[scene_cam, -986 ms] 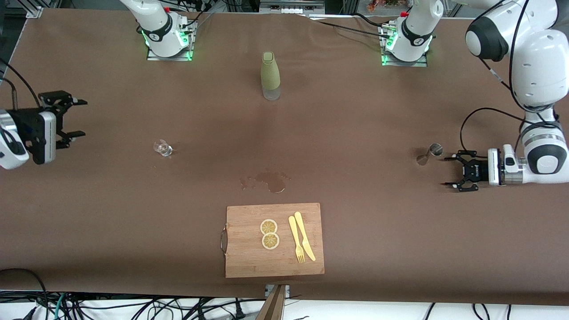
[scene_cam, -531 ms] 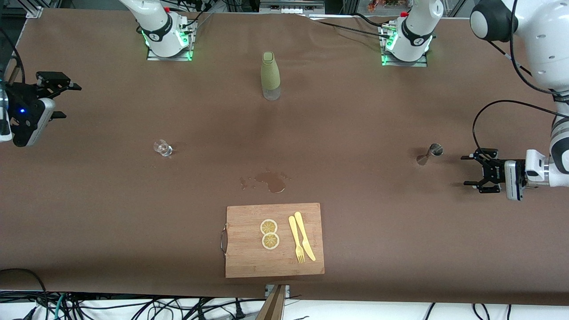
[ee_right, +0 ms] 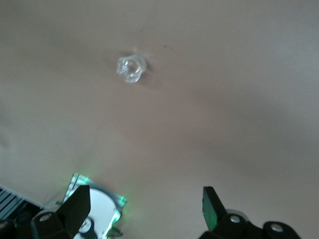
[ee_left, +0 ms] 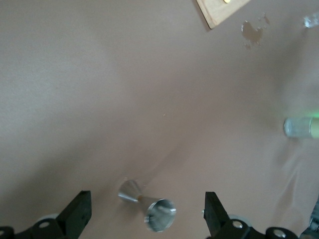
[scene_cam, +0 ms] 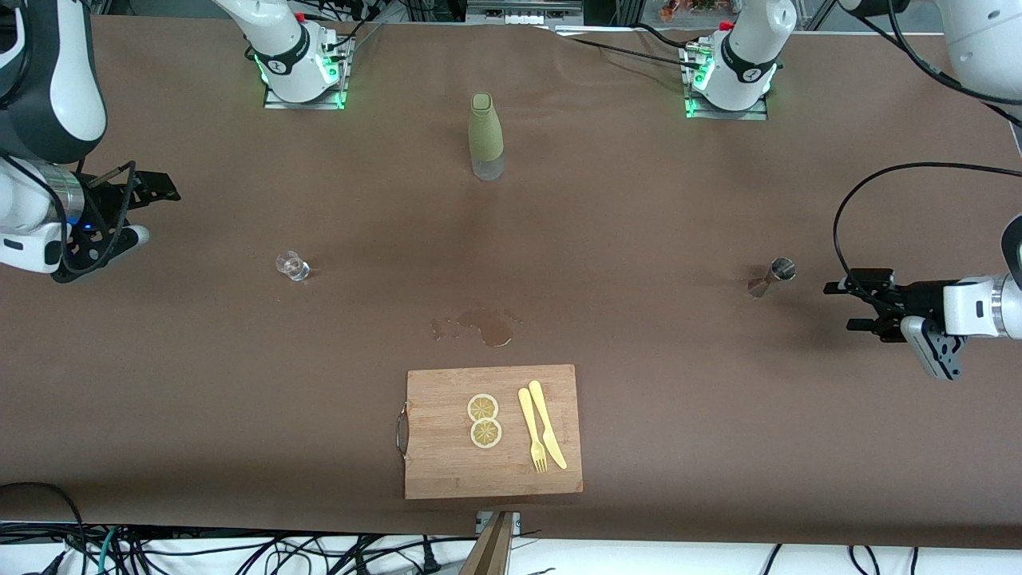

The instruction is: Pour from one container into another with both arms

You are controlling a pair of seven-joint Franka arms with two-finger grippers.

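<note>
Table (scene_cam: 639, 239), brown-covered, bearing all items listed. Left arm (scene_cam: 982, 48), white with black joint bands, reaching from its base to its own end of the table; left gripper (scene_cam: 854, 305) in the air over bare table at that end, fingers (ee_left: 79, 211) spread wide and empty. Right arm (scene_cam: 48, 88), same build, at the other end of the table; right gripper (scene_cam: 148, 212) in the air over bare table there, fingers (ee_right: 79, 204) likewise spread wide, holding nothing. Cutting board (scene_cam: 447, 471), wooden with a metal handle, near the table edge closest to the front camera, about midway between the two ends; on it two lemon slices (scene_cam: 484, 420) touching one another, and beside them a yellow fork (scene_cam: 531, 431) and yellow knife (scene_cam: 548, 423) lying side by side. Bottle (scene_cam: 485, 136), olive-green sleeve over a clear base, upright between the two arm bases. Spill (scene_cam: 483, 326), a dark wet patch on the cloth just farther from the front camera than the board. Metal jigger (scene_cam: 771, 276), standing near the left gripper but apart from it, with its open mouth visible in the left wrist view (ee_left: 149, 209). Small clear glass (scene_cam: 292, 266), upright, toward the right arm's end, well apart from the right gripper.
</note>
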